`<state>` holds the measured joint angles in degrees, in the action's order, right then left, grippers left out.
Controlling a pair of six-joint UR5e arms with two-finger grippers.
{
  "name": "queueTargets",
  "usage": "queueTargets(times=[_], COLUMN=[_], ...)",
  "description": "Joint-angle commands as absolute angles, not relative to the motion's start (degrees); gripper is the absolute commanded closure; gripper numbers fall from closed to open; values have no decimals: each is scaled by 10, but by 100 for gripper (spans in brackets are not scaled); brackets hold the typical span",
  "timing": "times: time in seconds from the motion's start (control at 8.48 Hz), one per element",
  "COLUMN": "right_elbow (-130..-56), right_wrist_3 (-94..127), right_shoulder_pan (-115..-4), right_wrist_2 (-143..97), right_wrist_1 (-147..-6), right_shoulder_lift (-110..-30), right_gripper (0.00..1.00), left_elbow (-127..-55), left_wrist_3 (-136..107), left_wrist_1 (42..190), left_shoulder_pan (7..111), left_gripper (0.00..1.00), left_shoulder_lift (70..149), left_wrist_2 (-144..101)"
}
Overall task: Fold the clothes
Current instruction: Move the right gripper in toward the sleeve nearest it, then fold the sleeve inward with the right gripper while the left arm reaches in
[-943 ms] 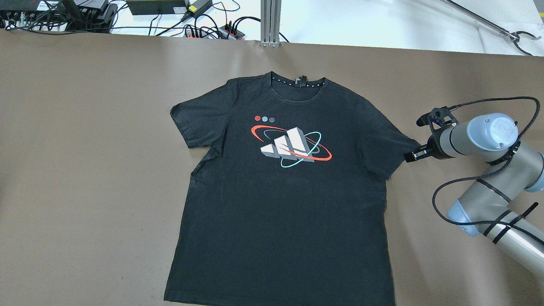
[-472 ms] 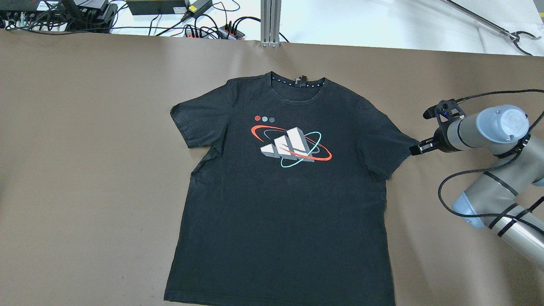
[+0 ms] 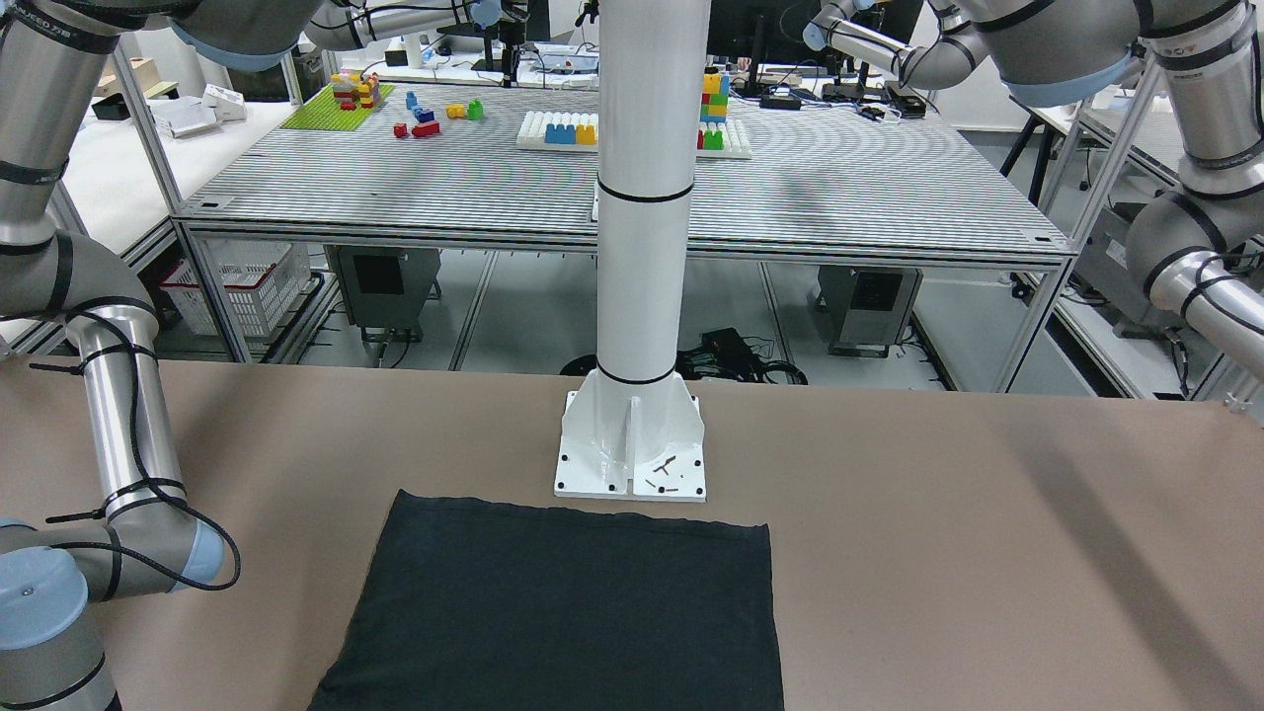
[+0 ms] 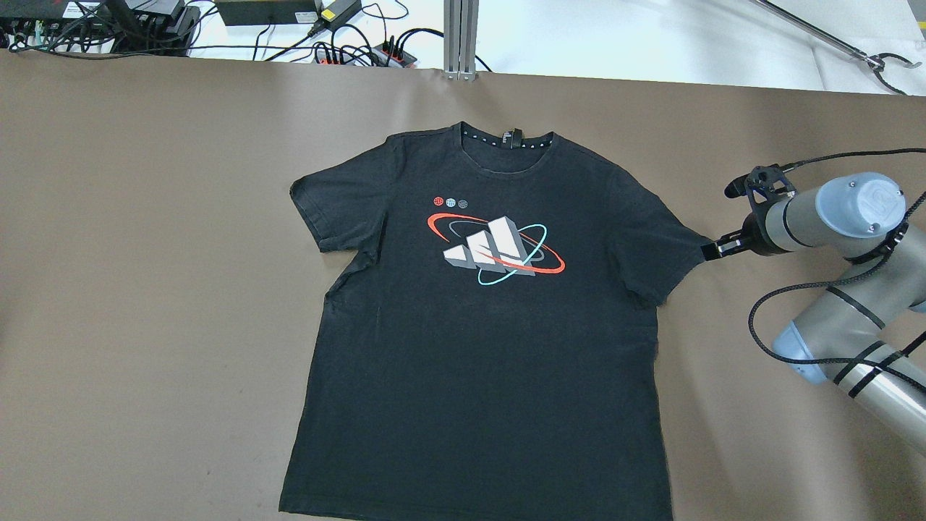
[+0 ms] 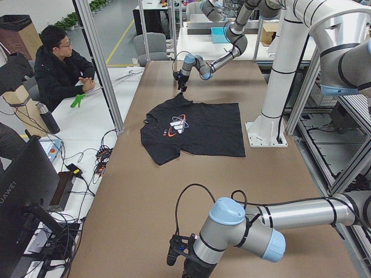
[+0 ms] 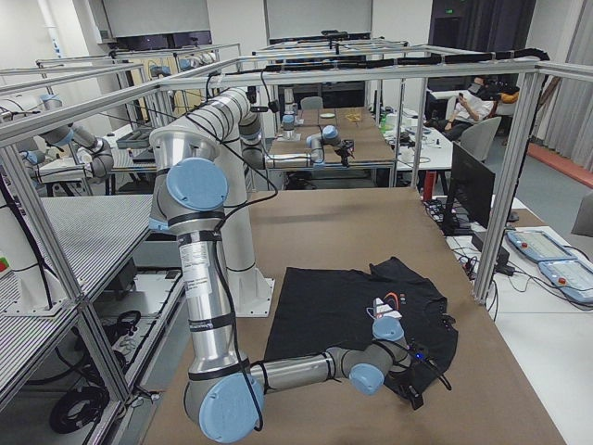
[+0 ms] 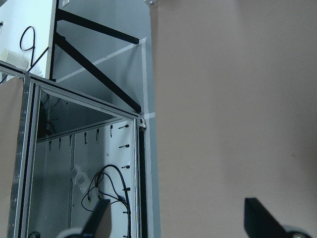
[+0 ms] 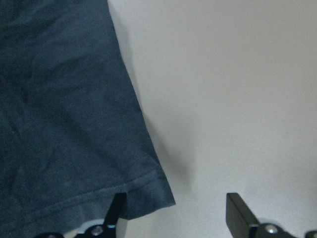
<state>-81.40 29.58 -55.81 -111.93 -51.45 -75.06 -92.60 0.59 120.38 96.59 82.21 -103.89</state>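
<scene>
The clothes are a black T-shirt (image 4: 477,347) with a red, white and teal chest print, lying flat and face up on the brown table, collar at the far side. Its hem end shows in the front-facing view (image 3: 563,612). My right gripper (image 4: 710,250) sits low at the tip of the shirt's right-hand sleeve. In the right wrist view the gripper (image 8: 176,218) is open, with the sleeve corner (image 8: 148,193) beside its left finger (image 8: 116,210). My left gripper (image 7: 178,218) is open and empty, over the table's left end, far from the shirt (image 5: 197,124).
A white post (image 3: 642,197) stands on a base plate (image 3: 632,464) just behind the shirt's hem. Cables and power strips (image 4: 347,51) lie beyond the table's far edge. A person (image 5: 58,69) sits at the far side. The left wrist view shows the table edge (image 7: 148,148) and floor.
My right gripper has barely moved, staying at the sleeve tip. The shirt has not moved.
</scene>
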Motion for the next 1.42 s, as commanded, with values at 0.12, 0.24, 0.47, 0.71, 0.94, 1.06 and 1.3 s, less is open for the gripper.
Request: queueTargets(times=[0.12,0.24,0.47,0.71,0.94,1.06,1.3], right_elbow=[-809,-809,-812,-816,-846,-863,-871], right_wrist_3=[300,304,307,307,318,349,401], right_shoulder_pan=[-555,-554,-554,-555,-555,-554,-527], right_wrist_2=[-1118,-1118,-1119,-1123,-1136,-1136,-1136], right_wrist_1=[-516,-516,-516,-519,-541,-566,-577], right_shoulder_lift=[-750,-749,-749,-744,-730,-709,-661], right_gripper=[48,59,100,100,100,100,100], left_elbow=[-926,-927,-927,-927,-927,-927,-926], left_wrist_3=[6,6,6,5,5,5,5], left_wrist_1=[1206,1206,1222,1225,1225,1225,1225], left_shoulder_pan=[966,966,967,966,966,966,965], left_gripper=[6,6,6,6,6,6,6], left_shoulder_lift=[822,822,813,810,811,811,811], left_wrist_2=[-1039,-1039,-1042,-1043,-1044,-1045,-1045])
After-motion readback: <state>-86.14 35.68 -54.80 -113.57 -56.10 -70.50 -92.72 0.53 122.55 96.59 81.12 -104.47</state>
